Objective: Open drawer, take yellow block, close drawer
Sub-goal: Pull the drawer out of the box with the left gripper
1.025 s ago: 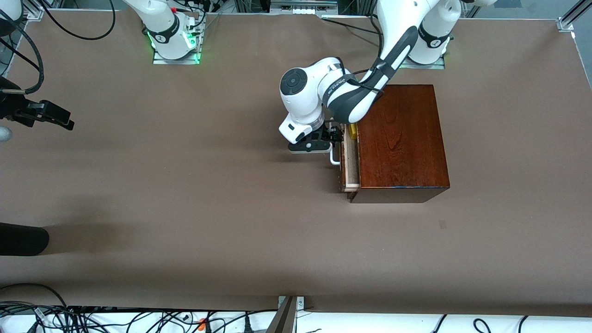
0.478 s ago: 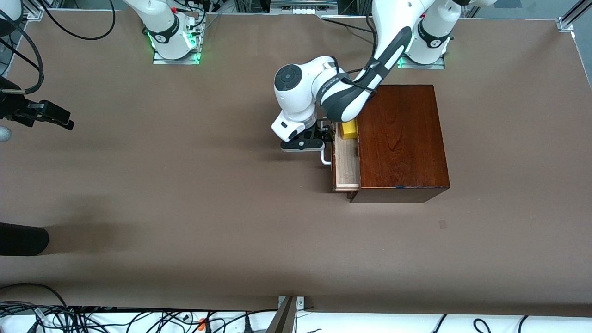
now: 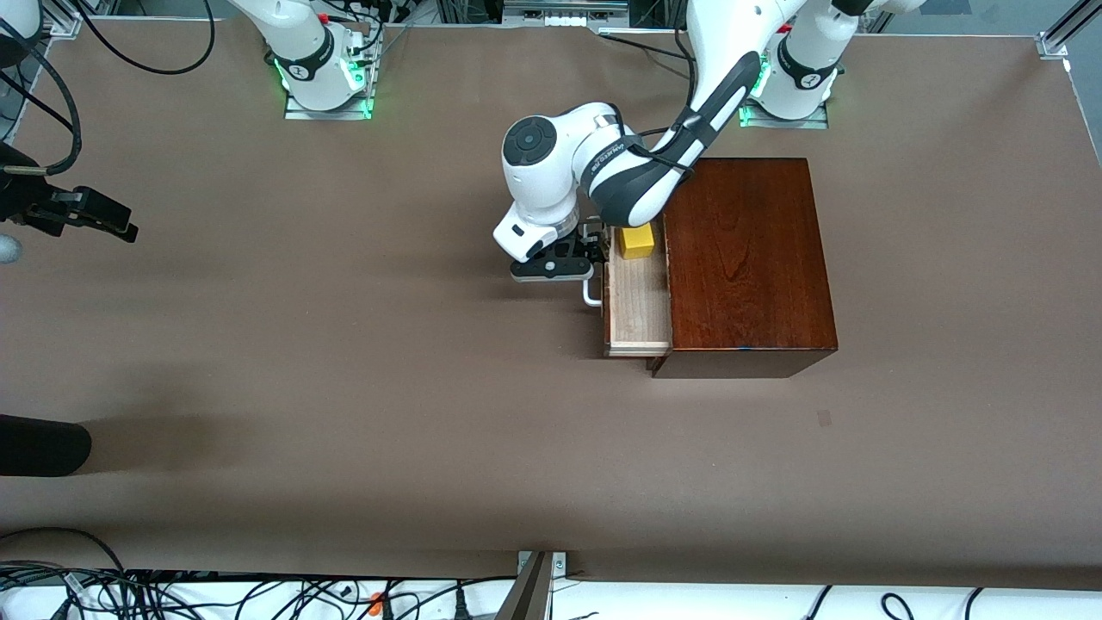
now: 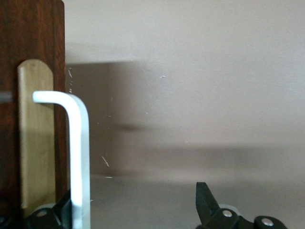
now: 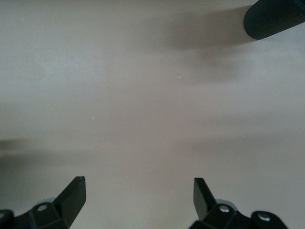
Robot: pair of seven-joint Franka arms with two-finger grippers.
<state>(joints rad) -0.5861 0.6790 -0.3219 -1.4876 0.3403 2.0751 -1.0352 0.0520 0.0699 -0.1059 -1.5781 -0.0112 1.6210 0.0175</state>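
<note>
The dark reddish-brown wooden box [image 3: 745, 258] stands near the left arm's base. Its drawer [image 3: 639, 314] is partly pulled out toward the right arm's end, showing a pale interior. The yellow block [image 3: 638, 242] sits in the drawer at the end farther from the front camera. My left gripper [image 3: 594, 250] is at the white handle [image 3: 591, 295], open, with one finger hooked between the handle [image 4: 78, 152] and the drawer front [image 4: 33, 143]; the other finger [image 4: 205, 200] stands well apart. My right gripper [image 3: 129, 231] waits open and empty over the table's right-arm end [image 5: 138, 191].
A black rounded object [image 3: 43, 445] lies at the table's edge at the right arm's end, nearer the front camera; it also shows in the right wrist view [image 5: 276, 19]. Cables run along the front edge [image 3: 258, 594].
The left gripper has drawn the drawer farther out toward the right arm's end. The yellow block, a sliver before, now shows whole. The right arm has not moved.
</note>
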